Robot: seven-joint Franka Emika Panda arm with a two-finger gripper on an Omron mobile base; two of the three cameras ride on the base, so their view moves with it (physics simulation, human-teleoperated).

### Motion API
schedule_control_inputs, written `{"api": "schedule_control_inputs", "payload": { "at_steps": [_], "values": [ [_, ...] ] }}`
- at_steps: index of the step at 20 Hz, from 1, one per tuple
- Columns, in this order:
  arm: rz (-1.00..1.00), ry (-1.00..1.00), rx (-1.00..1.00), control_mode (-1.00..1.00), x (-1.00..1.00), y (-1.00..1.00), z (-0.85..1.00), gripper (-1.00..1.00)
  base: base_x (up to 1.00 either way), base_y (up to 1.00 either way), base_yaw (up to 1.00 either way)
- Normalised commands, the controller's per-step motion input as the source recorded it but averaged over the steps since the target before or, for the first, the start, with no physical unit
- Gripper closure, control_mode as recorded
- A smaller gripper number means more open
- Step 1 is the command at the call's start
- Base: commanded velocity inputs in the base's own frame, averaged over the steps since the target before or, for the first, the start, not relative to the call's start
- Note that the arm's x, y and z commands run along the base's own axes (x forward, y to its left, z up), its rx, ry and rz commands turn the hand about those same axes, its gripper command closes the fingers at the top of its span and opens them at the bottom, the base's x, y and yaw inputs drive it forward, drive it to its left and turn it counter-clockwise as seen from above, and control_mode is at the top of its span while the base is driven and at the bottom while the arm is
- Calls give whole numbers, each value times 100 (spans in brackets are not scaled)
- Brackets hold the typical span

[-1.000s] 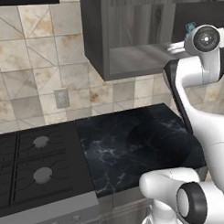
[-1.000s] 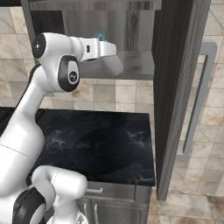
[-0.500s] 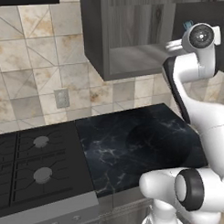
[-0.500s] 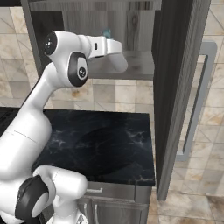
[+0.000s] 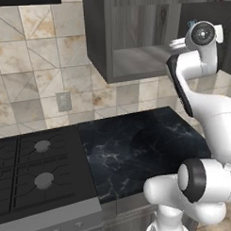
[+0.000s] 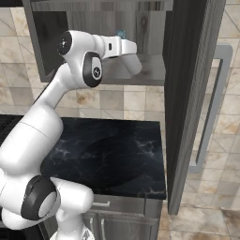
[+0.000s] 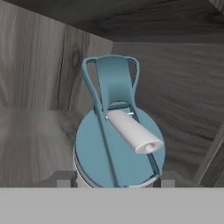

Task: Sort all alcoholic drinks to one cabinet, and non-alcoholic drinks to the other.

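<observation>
Gripper [image 7: 116, 183] is clamping the white teal-lidded bottle [image 7: 118, 148] inside the open wall cabinet [image 6: 150, 77]; releasing before it's seated flat on the shelf risks tipping it off the front edge.

My gripper's fingertips [image 7: 114, 186] sit cut off by the hand view's bottom; white bottle [image 7: 119, 151] body hidden under its teal lid, just ahead of me.
</observation>
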Motion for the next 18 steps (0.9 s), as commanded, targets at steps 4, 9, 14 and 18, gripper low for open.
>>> {"api": "schedule_control_inputs", "payload": {
  "at_steps": [4, 9, 14, 18],
  "values": [
    [-1, 0, 0, -100, 33, -9, -11, 100, 0, 0, 0],
    [-2, 0, 3, -100, 23, -2, -4, 100, 0, 0, 0],
    [-2, 0, 3, -100, 17, 0, -5, 100, 0, 0, 0],
    [-2, 0, 3, -100, 14, 0, -6, 100, 0, 0, 0]
  ]
}}
